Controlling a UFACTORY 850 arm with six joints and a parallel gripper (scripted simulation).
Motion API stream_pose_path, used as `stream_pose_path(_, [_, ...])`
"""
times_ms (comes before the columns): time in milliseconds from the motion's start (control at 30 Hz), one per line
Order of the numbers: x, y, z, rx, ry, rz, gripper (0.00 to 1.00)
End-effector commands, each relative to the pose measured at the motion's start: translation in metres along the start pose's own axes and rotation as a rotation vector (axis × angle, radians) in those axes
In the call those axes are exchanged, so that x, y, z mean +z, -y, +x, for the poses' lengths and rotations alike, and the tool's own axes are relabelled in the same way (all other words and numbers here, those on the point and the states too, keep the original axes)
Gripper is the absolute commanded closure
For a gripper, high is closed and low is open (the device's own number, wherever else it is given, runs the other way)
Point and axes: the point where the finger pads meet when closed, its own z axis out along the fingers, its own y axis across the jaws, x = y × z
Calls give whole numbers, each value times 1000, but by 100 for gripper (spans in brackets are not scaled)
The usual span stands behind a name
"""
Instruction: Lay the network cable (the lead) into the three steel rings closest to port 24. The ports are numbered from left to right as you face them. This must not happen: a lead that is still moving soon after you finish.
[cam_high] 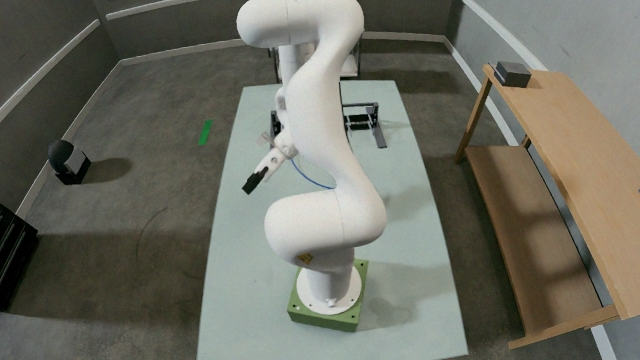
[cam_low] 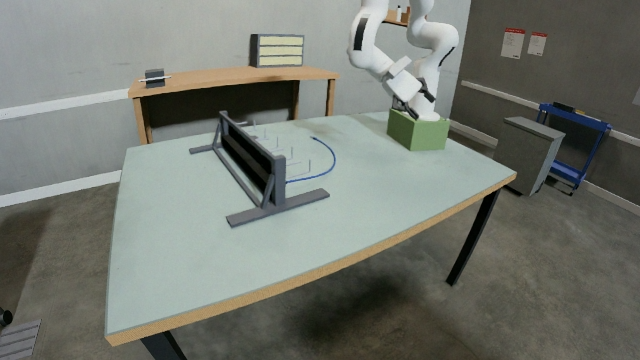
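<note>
A blue network cable [cam_low: 327, 155] [cam_high: 306, 178] lies on the table in a loose arc. One end is at the near end of the dark patch panel rack [cam_low: 250, 157] [cam_high: 359, 105]. The free end [cam_low: 313, 136] lies on the table top. Thin steel rings [cam_low: 310, 165] [cam_low: 292, 150] stand in a row beside the rack, and the cable curves around them, not through them. My gripper [cam_high: 257, 177] [cam_low: 412, 106] is open and empty. It hangs in the air well out from the arm's base, to one side of the cable. In the top view the arm hides most of the rack and the rings.
The arm stands on a green block [cam_high: 327, 315] [cam_low: 417, 132] at one end of the pale table [cam_high: 415, 250] [cam_low: 200, 260]. A wooden bench [cam_high: 575, 140] [cam_low: 225, 76] stands alongside. A grey cabinet [cam_low: 530, 147] and a blue cart [cam_low: 575, 115] stand further off.
</note>
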Motion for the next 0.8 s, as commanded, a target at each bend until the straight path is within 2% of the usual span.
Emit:
stream_pose_path(0, [-2, -2, 1, 11, 7, 0, 0])
stream_pose_path(300, [-13, -9, 1, 77, 51, -3, 0])
stream_pose_path(433, [-25, -18, 2, 147, 98, -14, 0])
stream_pose_path(767, [-47, -33, 3, 264, 174, -51, 0])
